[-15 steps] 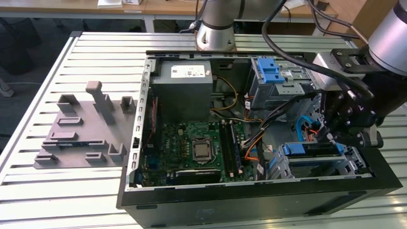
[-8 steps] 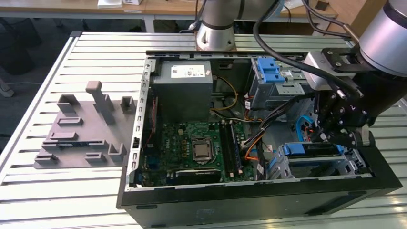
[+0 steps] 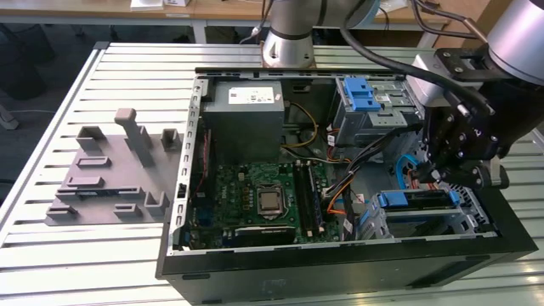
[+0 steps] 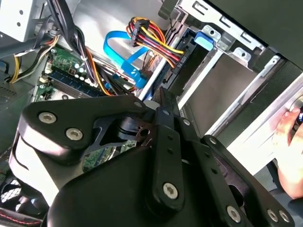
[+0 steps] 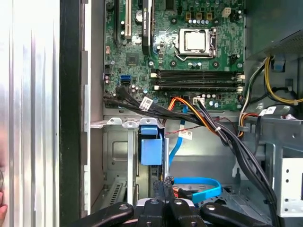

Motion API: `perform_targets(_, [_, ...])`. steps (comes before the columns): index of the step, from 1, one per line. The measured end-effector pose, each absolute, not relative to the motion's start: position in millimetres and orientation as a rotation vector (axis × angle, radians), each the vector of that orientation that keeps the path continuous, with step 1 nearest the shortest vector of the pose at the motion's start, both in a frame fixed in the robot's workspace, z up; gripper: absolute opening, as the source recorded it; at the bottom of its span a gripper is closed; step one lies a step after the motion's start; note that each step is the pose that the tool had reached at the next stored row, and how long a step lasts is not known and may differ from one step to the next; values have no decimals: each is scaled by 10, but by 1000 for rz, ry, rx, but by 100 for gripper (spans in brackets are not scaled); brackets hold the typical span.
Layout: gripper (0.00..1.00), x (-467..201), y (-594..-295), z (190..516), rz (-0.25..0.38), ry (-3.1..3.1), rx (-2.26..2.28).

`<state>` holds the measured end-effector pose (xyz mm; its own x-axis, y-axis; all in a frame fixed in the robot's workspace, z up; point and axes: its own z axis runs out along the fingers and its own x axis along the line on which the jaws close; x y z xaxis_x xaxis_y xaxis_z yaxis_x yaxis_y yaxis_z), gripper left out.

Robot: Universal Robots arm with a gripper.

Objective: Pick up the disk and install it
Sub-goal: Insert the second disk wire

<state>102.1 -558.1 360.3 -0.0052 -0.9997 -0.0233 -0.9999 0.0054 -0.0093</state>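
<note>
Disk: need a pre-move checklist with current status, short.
1. Silver rectangular disk in blue plastic carrier bracket inside grey metal cage: ok.
2. Disk fully seated: cannot tell.
3. Black gripper over the cage: ok.
4. Blue flat cable away from the gripper: not ok, it lies right beside it.
5. Person's hand away from the black computer case: ok.

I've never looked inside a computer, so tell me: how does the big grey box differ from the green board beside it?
The grey box is a bulky metal block; the green board lies flat and thin. The box carries one white label, while the board is crowded with small parts and slots. Both sit inside the open black case.
</note>
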Motion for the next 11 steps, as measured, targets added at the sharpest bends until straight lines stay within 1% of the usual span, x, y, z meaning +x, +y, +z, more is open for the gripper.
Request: perform_targets(11, [11, 1019, -5493, 3698, 15, 2211, -2199])
